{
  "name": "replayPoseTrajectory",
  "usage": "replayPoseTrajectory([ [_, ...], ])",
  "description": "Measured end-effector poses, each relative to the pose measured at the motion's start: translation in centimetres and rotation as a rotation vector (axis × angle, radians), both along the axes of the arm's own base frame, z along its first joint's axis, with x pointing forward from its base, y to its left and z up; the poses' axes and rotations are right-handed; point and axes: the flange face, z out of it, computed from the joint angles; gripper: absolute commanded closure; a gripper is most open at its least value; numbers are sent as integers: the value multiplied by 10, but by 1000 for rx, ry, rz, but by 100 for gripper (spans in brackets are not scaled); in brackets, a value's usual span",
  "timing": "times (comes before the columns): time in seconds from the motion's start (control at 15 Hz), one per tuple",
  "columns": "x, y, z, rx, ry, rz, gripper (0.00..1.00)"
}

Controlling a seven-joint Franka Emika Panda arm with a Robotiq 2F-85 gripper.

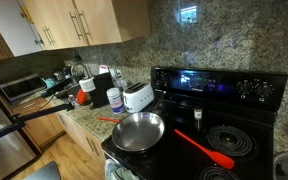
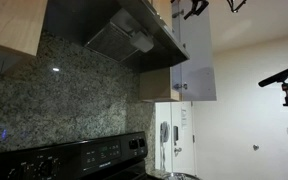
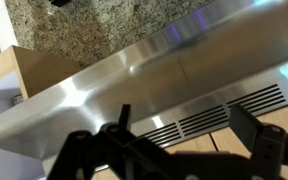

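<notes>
End effector (image 3: pixel 184 150) spread wide at the near edge of the wrist view, two dark fingers (image 3: pixel 114 135) well apart, nothing pinched between them. Pointed at the range hood (image 3: pixel 134 75), whose brushed steel face fills the middle of that view, slanting up toward the right. Hood straight ahead of the open jaws and beyond the fingertips; no contact visible. Slotted vent grille (image 3: pixel 216 112) on the hood's front, just past the right finger. Granite backsplash (image 3: pixel 104 25) farther off behind the hood, and a light wooden cabinet (image 3: pixel 34 75) at the hood's left end.

Same range hood (image 2: pixel 124 35) seen in an exterior view, mounted high on the granite backsplash (image 2: pixel 54 95), above the black stove (image 2: pixel 74 158).

Lower down, in an exterior view, stove (image 1: pixel 219 85) with a frying pan (image 1: pixel 137 131) on its near left burner, a red spatula (image 1: pixel 204 148) lying just right of the pan, and a white toaster (image 1: pixel 137 96) on the counter to the left. All of these well apart from the hood.
</notes>
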Motion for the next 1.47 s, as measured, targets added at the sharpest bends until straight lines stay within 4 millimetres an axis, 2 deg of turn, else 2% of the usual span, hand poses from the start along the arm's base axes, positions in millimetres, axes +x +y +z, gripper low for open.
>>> replayPoseTrajectory([
  [0.07, 3, -6, 1, 3, -4, -8, 26],
  [0.27, 11, -17, 9, -20, -25, -23, 51],
  [0.53, 18, -20, 19, -62, -42, -26, 80],
  [0.6, 19, -20, 20, -66, -44, -25, 63],
  [0.73, 21, -20, 19, -66, -42, -25, 78],
  [1.2, 21, -20, 18, -65, -42, -25, 79],
  [1.27, 21, -20, 18, -65, -42, -25, 93],
  [1.33, 21, -20, 18, -65, -42, -25, 94],
  [1.4, 21, -20, 18, -65, -41, -25, 100],
  [1.47, 21, -21, 18, -67, -41, -26, 100],
])
